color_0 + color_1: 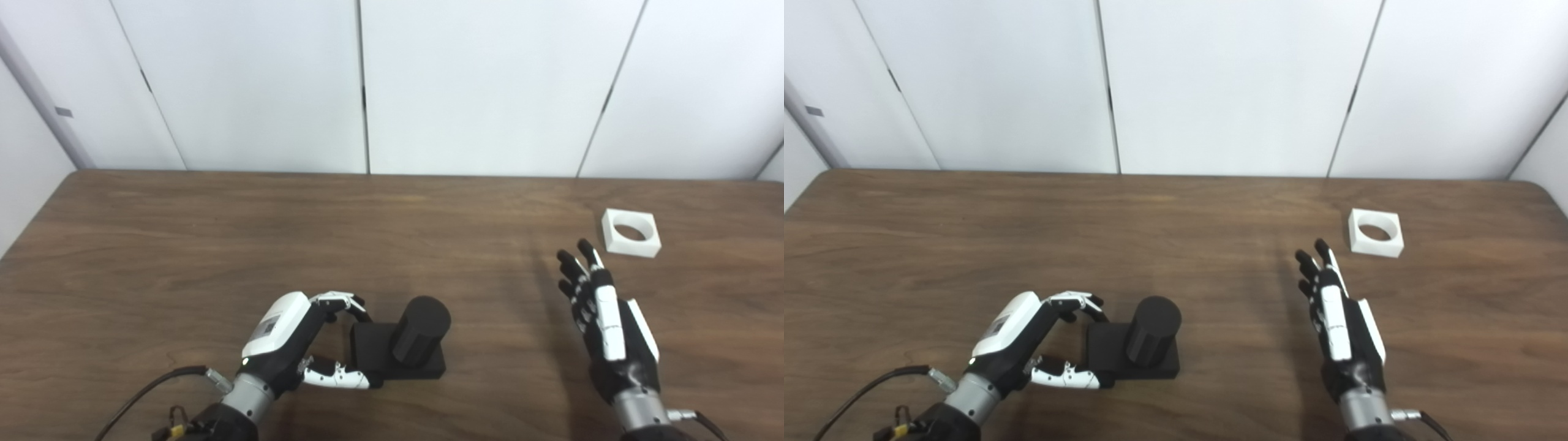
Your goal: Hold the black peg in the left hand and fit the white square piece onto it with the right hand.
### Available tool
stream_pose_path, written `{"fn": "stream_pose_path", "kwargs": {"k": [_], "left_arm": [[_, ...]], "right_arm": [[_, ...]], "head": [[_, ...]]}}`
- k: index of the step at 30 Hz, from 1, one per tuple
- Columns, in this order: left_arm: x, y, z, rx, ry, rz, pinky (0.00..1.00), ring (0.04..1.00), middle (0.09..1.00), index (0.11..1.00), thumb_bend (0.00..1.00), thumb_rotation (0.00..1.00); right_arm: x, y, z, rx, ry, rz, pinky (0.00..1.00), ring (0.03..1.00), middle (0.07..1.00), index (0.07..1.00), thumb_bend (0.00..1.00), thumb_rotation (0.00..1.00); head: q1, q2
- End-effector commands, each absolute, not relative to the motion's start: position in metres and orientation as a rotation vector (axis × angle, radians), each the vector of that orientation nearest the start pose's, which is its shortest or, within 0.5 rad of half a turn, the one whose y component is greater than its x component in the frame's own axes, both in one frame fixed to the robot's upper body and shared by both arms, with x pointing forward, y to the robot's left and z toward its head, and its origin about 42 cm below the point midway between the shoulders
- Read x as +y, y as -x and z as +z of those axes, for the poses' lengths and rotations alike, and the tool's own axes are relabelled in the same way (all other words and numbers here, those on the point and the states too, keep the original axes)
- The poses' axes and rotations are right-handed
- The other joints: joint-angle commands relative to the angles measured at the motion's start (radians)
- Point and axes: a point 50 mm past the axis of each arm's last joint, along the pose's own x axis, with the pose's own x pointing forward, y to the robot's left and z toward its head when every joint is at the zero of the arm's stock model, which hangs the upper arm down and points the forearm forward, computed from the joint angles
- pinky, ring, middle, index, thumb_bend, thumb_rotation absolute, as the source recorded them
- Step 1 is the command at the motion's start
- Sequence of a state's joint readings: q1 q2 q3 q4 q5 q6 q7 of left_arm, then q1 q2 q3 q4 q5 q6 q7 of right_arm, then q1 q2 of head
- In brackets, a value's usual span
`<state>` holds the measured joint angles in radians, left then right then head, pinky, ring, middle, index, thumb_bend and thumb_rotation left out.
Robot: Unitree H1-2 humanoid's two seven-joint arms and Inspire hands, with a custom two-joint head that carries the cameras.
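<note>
White wall panels back a brown wood-grain table (184, 245), and in the left eye view one black cylindrical peg on its square black base (404, 346) stands at about 6 o'clock of the tabletop, tilted in my left hand. My left hand (300, 343) sits at the base's 9 o'clock side, fingers curled around that edge, seemingly touching but opening, so I judge the hold easing. One white square plastic piece with a round hole (631, 232) lies flat at 3 o'clock. In the right eye view the right hand (1335, 318) hovers with fingers spread and empty, the white piece at its 1 o'clock, near but apart. Grasping, lifting and fitting the white piece all remain. Count: one peg, one piece, two hands.
</note>
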<state>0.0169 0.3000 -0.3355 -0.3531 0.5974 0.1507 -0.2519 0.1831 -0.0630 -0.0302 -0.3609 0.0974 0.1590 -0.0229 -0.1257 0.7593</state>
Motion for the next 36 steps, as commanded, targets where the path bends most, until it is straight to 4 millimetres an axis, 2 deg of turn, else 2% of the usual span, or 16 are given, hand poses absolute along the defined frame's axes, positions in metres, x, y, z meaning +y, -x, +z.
{"fn": "stream_pose_path", "kwargs": {"k": [1,5,7,15,19,23,36], "left_arm": [[0.192,-0.247,0.155,-0.161,-0.876,-0.528,0.74,0.854,0.813,0.490,0.50,0.05],[0.193,-0.242,0.148,-0.129,-0.905,-0.556,0.95,0.904,0.831,0.489,0.50,0.05],[0.193,-0.241,0.146,-0.124,-0.957,-0.567,0.99,0.913,0.829,0.488,0.51,0.05],[0.186,-0.230,0.140,-0.147,-1.101,-0.616,1.00,0.914,0.820,0.489,0.51,0.05],[0.180,-0.223,0.133,-0.144,-1.133,-0.605,0.99,0.921,0.836,0.489,0.51,0.05],[0.176,-0.218,0.125,-0.133,-1.172,-0.591,1.00,0.938,0.854,0.488,0.51,0.05],[0.165,-0.211,0.122,-0.100,-1.218,-0.513,1.00,0.935,0.847,0.488,0.51,0.05]], "right_arm": [[-0.236,-0.187,0.131,0.027,-0.063,-0.105,0.97,0.965,0.928,1.000,0.55,1.00],[-0.235,-0.187,0.133,0.024,-0.053,-0.101,0.96,0.964,0.929,1.000,0.55,1.00],[-0.234,-0.187,0.135,0.022,-0.048,-0.100,0.96,0.965,0.930,1.000,0.55,1.00],[-0.233,-0.189,0.138,0.020,-0.042,-0.104,0.96,0.957,0.922,1.000,0.57,1.00],[-0.232,-0.189,0.139,0.016,-0.040,-0.099,0.96,0.959,0.923,1.000,0.57,1.00],[-0.232,-0.189,0.141,0.019,-0.039,-0.095,0.99,0.966,0.926,1.000,0.58,1.00],[-0.231,-0.191,0.143,0.012,-0.041,-0.099,0.97,0.960,0.919,1.000,0.57,1.00]], "head": [[0.000,0.000],[-0.012,0.015],[-0.020,0.025],[-0.027,0.041],[-0.031,0.047],[-0.035,0.052],[-0.037,0.061]]}}
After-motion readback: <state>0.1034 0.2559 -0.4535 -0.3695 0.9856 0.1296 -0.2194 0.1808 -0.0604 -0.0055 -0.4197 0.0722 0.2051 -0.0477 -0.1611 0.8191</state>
